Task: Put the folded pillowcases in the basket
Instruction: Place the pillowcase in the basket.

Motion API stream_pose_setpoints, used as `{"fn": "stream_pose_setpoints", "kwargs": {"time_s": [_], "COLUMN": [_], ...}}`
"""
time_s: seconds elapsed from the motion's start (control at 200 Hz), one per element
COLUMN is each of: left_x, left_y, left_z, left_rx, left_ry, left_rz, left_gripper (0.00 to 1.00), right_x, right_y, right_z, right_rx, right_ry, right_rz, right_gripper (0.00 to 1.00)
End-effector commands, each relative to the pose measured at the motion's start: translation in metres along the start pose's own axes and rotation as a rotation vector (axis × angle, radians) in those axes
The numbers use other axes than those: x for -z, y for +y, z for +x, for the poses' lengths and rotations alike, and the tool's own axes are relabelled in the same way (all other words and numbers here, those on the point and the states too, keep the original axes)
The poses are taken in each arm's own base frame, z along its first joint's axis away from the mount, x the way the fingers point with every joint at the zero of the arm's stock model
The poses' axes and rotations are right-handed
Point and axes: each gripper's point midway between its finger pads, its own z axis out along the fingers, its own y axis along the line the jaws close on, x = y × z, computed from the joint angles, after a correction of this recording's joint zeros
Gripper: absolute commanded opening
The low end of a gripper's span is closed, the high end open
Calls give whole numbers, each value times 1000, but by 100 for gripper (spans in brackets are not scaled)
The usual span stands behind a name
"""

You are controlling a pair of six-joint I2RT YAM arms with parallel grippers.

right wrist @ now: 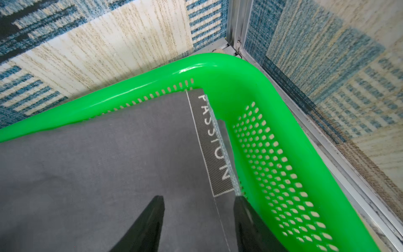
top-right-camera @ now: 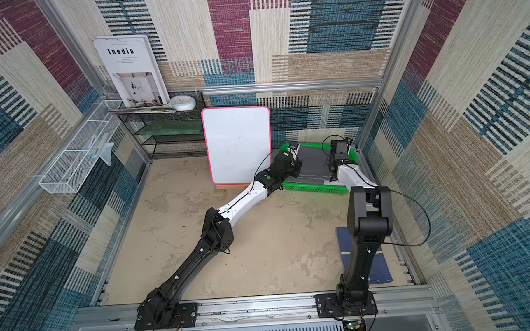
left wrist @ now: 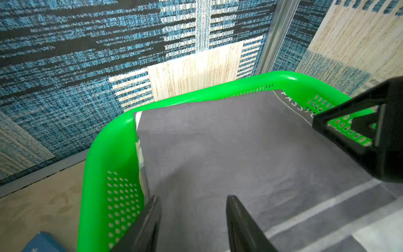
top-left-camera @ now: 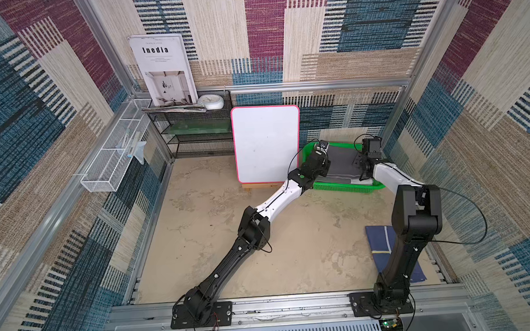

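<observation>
Left gripper first: its jaws stand apart with nothing between them, low over the folded pillowcase near the left end of the basket. Right gripper is likewise parted and empty over the cloth's right edge. One of its fingers is touching or just beside the hem, I cannot tell which. In both top views the grey pillowcase lies flat inside the green basket, which sits in the far right corner of the table.

The placing looks done, I judge, and what remains is getting out cleanly. The left arm passes just beside the pink-edged whiteboard, so a wide swing on withdrawal could knock it over. The left fingertips hang low over the fabric and could drag a fold open if they pull back before rising. The cloth's far edge seems to lie just inside the basket's far side, so a tug might carry it over the rim. At the right, the finger by the hem could snag that edge and lift the pillowcase with it. The light basket could also shift.

As for writing, a poster at far left stands on the black shelf and reads "Inedia". Its smaller lines are too fine to read. On the pillowcase's dark woven band, white letters spell "PASSION" in the right wrist view. The left wrist view shows only part of the word.
</observation>
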Motion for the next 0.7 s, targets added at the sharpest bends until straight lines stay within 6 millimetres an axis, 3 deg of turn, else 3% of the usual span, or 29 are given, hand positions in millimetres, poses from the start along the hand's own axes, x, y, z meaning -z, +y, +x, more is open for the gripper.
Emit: {"fn": "stream_pose_setpoints", "kwargs": {"time_s": [0.0,0.21,0.411,0.476,0.526,0.576,0.696], "left_x": [16,45,87,102,120,137,181], "left_y": [-10,-16,-19,-18,-18,-16,-12], "left_z": [-31,-56,-62,-52,-61,-54,-37], "left_rx": [4,48,46,28,29,40,107], "left_ry": [-50,-18,81,124,108,112,97], "left_rz": [12,28,47,24,18,17,43], "left_gripper": [59,70,76,78,79,82,91], "right_x": [10,33,79,98,111,125,152], "right_y": [1,13,18,17,14,11,5], "right_z": [-19,-27,-22,-16,-7,2,40], "right_rx": [-9,-9,-106,-108,-112,-118,-114], "right_ry": [-43,-16,13,15,19,24,67], "right_rz": [-8,-85,-192,-224,-235,-253,-267], "right_gripper": [61,63,65,65,66,67,68]}}
